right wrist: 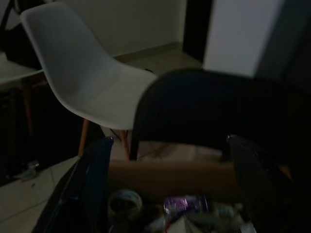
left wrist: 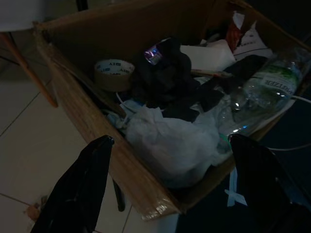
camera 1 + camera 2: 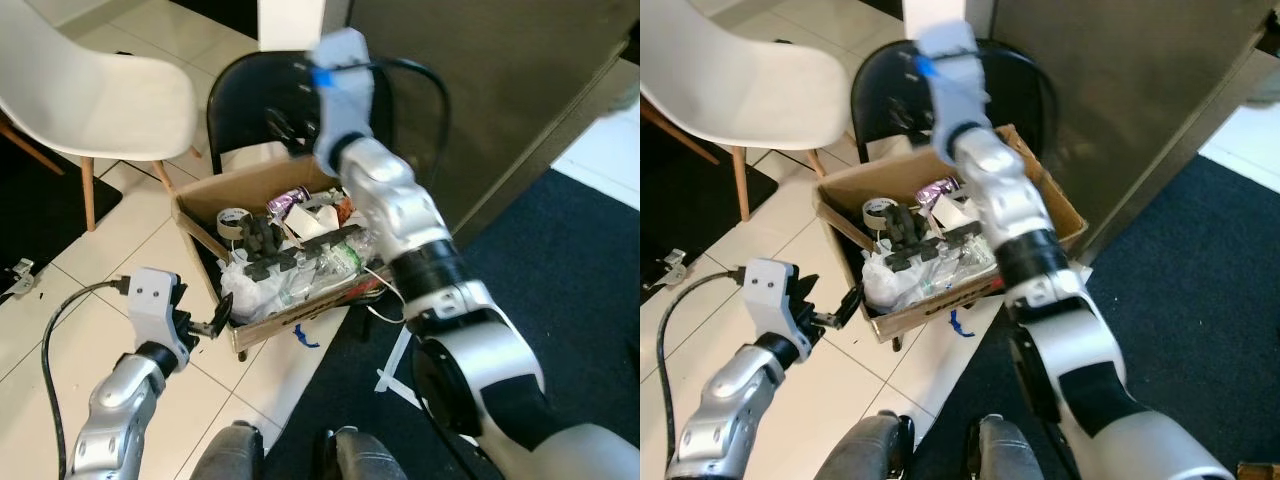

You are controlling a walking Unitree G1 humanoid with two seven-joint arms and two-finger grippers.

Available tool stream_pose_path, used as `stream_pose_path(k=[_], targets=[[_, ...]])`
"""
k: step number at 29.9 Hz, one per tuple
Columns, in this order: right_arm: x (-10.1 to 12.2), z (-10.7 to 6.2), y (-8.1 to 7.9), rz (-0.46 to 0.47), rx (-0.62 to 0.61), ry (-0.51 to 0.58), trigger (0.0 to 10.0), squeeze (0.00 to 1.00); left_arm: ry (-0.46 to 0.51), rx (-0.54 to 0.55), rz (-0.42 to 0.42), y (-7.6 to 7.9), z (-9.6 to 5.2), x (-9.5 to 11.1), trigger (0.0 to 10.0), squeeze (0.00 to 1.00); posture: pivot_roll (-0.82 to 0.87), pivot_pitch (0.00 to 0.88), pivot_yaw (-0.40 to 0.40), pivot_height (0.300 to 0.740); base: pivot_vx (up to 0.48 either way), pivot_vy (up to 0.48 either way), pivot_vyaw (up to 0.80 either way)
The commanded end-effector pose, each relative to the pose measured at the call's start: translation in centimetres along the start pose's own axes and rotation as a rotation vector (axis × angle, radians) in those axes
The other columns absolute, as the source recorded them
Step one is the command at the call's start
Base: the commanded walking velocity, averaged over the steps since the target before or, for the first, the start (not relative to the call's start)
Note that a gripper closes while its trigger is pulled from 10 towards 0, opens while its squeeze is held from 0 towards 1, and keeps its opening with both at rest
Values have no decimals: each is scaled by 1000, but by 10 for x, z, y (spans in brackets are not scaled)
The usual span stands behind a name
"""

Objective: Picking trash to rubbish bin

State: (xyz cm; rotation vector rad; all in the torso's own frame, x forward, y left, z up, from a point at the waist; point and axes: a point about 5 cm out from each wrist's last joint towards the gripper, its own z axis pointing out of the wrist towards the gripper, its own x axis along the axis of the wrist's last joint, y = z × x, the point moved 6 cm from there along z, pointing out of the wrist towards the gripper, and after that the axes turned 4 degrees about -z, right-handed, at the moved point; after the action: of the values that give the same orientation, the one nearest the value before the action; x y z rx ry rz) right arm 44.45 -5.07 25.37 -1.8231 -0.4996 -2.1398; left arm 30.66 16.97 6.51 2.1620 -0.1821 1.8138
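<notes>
An open cardboard box [image 3: 200, 196] holds the trash: a roll of tape [image 3: 232, 219], a crumpled white bag [image 3: 256, 287], a clear plastic bottle [image 3: 341, 256], a purple wrapper [image 3: 291, 199] and a black object [image 3: 266, 246]. My right arm reaches over the box. Its gripper [image 1: 169, 140] is open and empty above the far rim, by the black chair's backrest. My left gripper [image 3: 214, 326] is open and empty, low beside the box's near left corner; in the left wrist view its fingers [image 2: 77, 189] frame the white bag [image 2: 167, 145].
A black chair [image 3: 240, 100] stands right behind the box and a white chair [image 3: 100, 100] to its left. A dark cabinet [image 3: 480, 100] rises at the right over dark carpet [image 3: 580, 260]. A blue scrap [image 3: 305, 336] lies on the tiles.
</notes>
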Motion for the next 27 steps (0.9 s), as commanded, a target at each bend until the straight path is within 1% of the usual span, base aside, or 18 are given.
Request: stream_pose_path(k=[1,2,3,4,5,7,8,9,10,13,14,16,17,18,21,23,26,27], targets=[[-8,-15,28,18,-56,12,10000,0,-36,-18,22,1,3,-8,10000,0,60,92,-25,740,0,0,0],[-18,-24,47,13,-111,-5,10000,0,-35,-28,26,3,8,-7,10000,0,51,81,-17,740,0,0,0],[-18,-24,47,13,-111,-5,10000,0,-35,-28,26,3,8,-7,10000,0,51,81,-17,740,0,0,0],[-24,-30,59,9,-147,-19,10000,0,-35,-33,29,3,12,-6,10000,0,48,77,-13,740,0,0,0],[-24,-30,59,9,-147,-19,10000,0,-35,-33,29,3,12,-6,10000,0,48,77,-13,740,0,0,0],[-47,-52,96,-9,-277,-75,10000,0,-42,-52,43,6,21,-6,10000,0,28,46,11,740,0,0,0],[-47,-52,96,-9,-277,-75,10000,0,-42,-52,43,6,21,-6,10000,0,28,46,11,740,0,0,0],[-75,-83,134,-57,-418,-162,10000,0,-66,-76,89,10,28,-11,10000,0,20,18,27,740,0,0,0],[-75,-83,134,-57,-418,-162,10000,0,-66,-76,89,10,28,-11,10000,0,20,18,27,740,0,0,0],[-114,-123,167,-68,-553,-288,10000,0,-95,-81,115,9,34,-18,10000,0,19,0,40,740,0,0,0],[-114,-123,167,-68,-553,-288,10000,0,-95,-81,115,9,34,-18,10000,0,19,0,40,740,0,0,0],[-141,-149,178,-73,-617,-381,10000,0,-111,-66,111,4,37,-23,10000,0,24,0,39,740,0,0,0],[-141,-149,178,-73,-617,-381,10000,0,-111,-66,111,4,37,-23,10000,0,24,0,39,740,0,0,0],[-150,-158,180,-75,-638,-413,10000,0,-118,-60,113,3,39,-25,10000,0,25,0,39,740,0,0,0],[-150,-158,180,-75,-638,-413,10000,0,-118,-60,113,3,39,-25,10000,0,25,0,39,740,0,0,0],[-174,-179,180,-51,-687,-486,10000,0,-140,-35,104,-3,41,-32,10000,0,20,0,39,740,0,0,0],[-186,-189,179,-38,-710,-520,10000,0,-157,-18,99,-6,43,-37,10000,0,16,0,40,740,0,0,0],[-197,-200,177,-30,-736,-552,10000,0,-174,-10,103,-7,44,-43,10000,0,11,0,41,740,0,0,0]])
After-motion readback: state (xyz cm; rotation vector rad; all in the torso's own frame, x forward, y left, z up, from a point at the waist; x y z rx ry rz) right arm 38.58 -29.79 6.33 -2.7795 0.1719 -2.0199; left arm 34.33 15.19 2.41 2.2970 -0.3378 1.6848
